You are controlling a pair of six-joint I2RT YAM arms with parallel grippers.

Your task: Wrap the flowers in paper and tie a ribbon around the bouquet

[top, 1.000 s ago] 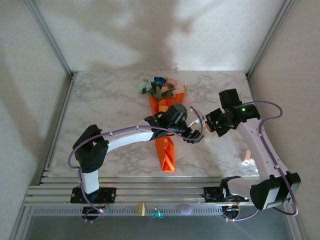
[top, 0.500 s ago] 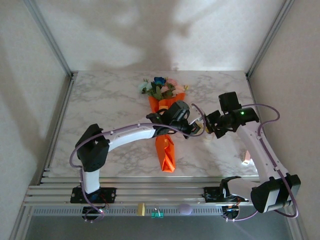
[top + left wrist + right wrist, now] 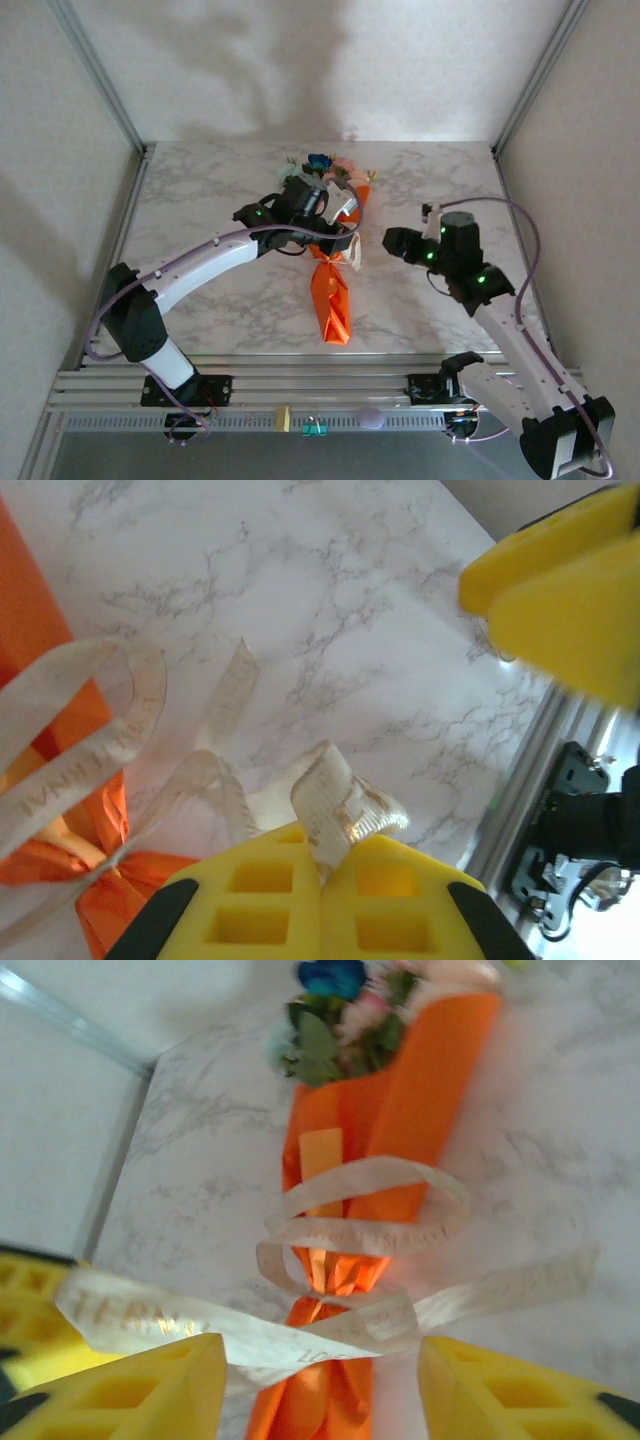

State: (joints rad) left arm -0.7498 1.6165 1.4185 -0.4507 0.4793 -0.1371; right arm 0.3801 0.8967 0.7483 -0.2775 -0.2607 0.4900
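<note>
The bouquet lies on the marble table, its orange paper (image 3: pixel 331 293) a cone with the flowers (image 3: pixel 320 172) at the far end. A cream ribbon (image 3: pixel 352 257) is knotted loosely round its middle, in loops. My left gripper (image 3: pixel 342 243) hovers well above the cone's middle, shut on a ribbon end (image 3: pixel 335 810) pinched between its yellow fingers (image 3: pixel 400 900). To the right of the cone my right gripper (image 3: pixel 394 240) stands open. In the right wrist view the ribbon (image 3: pixel 300 1335) runs loose across the gap between the right gripper's (image 3: pixel 320 1400) fingers, in front of the paper (image 3: pixel 410 1130).
The table's aluminium rails (image 3: pixel 300 382) run along the near edge, with small clips lying on them. Frame posts (image 3: pixel 100 75) stand at the back corners. Bare marble (image 3: pixel 200 200) lies to the left of the bouquet and more to its right.
My left gripper has shut on the ribbon end and pulled back left over the bouquet. My right gripper has let go, opened and drawn nearer.
</note>
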